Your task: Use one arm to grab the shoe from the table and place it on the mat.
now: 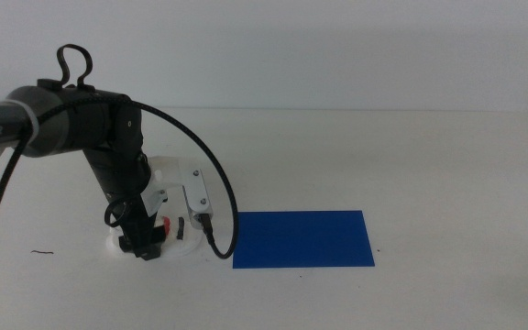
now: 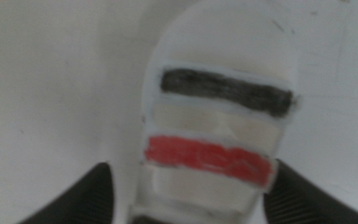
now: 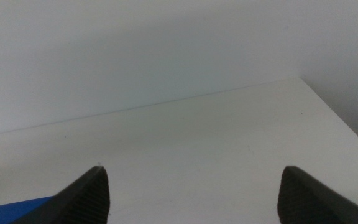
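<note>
The white shoe [image 1: 183, 244] with black and red straps lies on the white table [image 1: 383, 156], just left of the blue mat [image 1: 302, 239]. The left arm [image 1: 71, 124] reaches down over it, and my left gripper [image 1: 145, 244] is low at the shoe. In the left wrist view the shoe [image 2: 216, 124] fills the frame, and my left gripper [image 2: 188, 171] stands open with one jaw on each side of it. The right arm is out of the middle view. My right gripper [image 3: 191, 171] is open and empty above the bare table.
A tiny dark mark [image 1: 42, 251] lies on the table near the front left. A corner of the mat [image 3: 17, 208] shows in the right wrist view. The table's far edge meets a plain white wall.
</note>
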`<state>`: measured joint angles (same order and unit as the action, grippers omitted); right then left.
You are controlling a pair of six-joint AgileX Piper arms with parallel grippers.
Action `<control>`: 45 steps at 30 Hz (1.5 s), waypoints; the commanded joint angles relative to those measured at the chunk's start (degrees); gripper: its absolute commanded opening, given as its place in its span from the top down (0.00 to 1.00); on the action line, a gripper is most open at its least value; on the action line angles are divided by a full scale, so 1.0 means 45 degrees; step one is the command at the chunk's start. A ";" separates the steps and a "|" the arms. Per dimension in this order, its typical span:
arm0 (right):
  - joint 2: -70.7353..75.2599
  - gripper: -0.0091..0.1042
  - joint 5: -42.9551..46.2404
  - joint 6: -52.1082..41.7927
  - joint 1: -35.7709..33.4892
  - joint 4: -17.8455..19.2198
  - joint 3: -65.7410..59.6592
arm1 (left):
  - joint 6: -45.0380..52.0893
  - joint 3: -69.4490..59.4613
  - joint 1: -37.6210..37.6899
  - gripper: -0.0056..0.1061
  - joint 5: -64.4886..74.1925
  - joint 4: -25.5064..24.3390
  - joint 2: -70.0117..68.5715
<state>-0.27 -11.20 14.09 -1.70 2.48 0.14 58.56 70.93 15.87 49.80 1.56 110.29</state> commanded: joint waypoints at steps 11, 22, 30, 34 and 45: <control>0.0060 0.22 0.0123 -0.0146 0.0003 0.0073 -0.0031 | -0.7381 0.3209 0.2527 0.97 0.3617 -0.0070 -0.0516; 0.0060 0.22 0.0123 -0.0146 0.0003 0.0073 -0.0031 | -0.7382 0.8758 0.5953 0.97 0.4481 0.0176 0.2816; 0.0060 0.22 0.0123 -0.0146 0.0003 0.0073 -0.0031 | -0.6969 0.9681 0.6548 0.97 0.4481 -0.0150 0.3629; 0.0060 0.22 0.0123 -0.0146 0.0003 0.0073 -0.0031 | -1.0164 0.9681 0.6516 0.97 0.4481 -0.0117 0.3629; 0.0060 0.22 0.0123 -0.0146 0.0003 0.0073 -0.0031 | -3.3598 0.9681 0.6516 0.97 0.4481 -0.0641 0.3629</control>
<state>-0.27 -11.20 14.09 -1.70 2.48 0.14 -85.28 114.06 45.17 69.90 0.00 127.08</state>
